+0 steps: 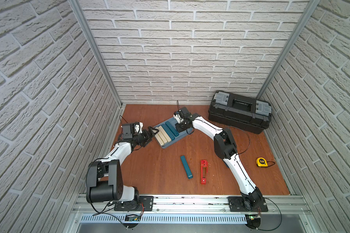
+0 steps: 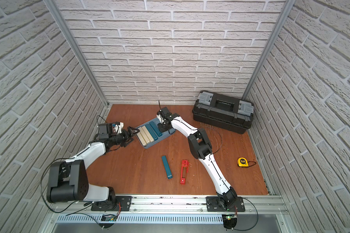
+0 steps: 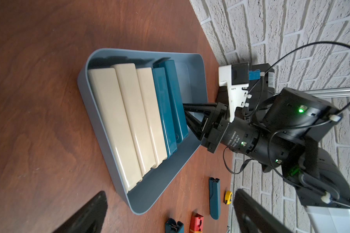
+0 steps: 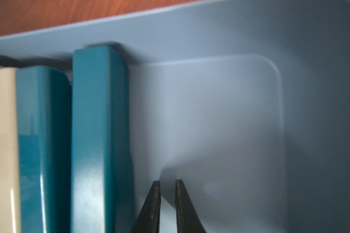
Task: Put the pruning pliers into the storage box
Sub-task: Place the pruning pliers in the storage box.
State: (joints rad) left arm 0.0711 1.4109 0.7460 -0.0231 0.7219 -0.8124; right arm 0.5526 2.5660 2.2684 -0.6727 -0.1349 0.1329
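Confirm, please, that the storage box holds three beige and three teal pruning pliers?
Not quite: the storage box holds three beige pliers but only two teal ones, as the left wrist view shows.
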